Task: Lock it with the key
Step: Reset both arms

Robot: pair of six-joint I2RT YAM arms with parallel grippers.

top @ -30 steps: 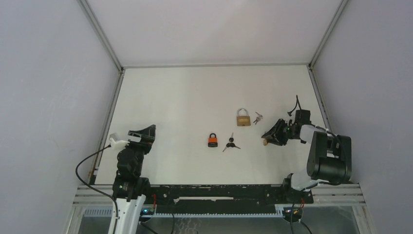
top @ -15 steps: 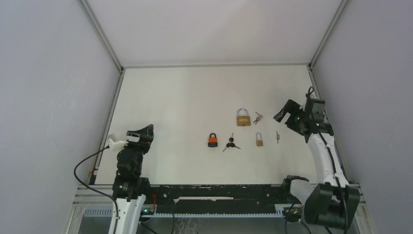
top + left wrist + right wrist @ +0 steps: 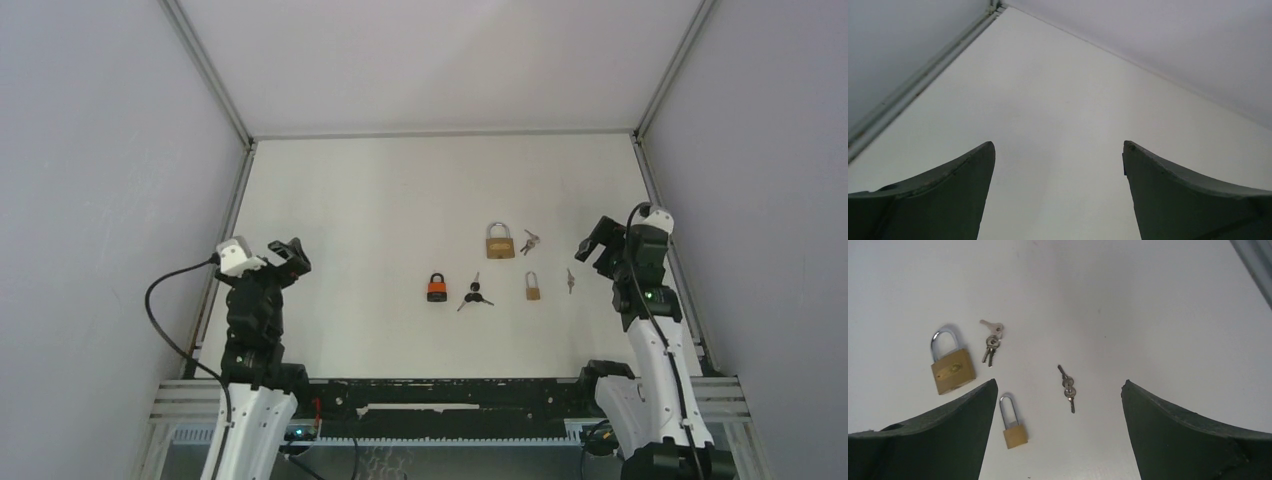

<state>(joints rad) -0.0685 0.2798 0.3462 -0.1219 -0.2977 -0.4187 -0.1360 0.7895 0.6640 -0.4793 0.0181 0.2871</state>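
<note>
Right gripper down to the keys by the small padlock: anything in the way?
Nothing visible. The keys lie alone on the table, in line with the open right gripper and apart from the small padlock beside them.

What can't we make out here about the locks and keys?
Small brass padlock: latched or not, not clear from the top and right wrist views.
Orange padlock and black-headed keys: tiny in the top view, outside the right wrist view.
Left wrist view: only table surface and walls, no locks in frame.
Which keys fit which lock: not shown.
</note>
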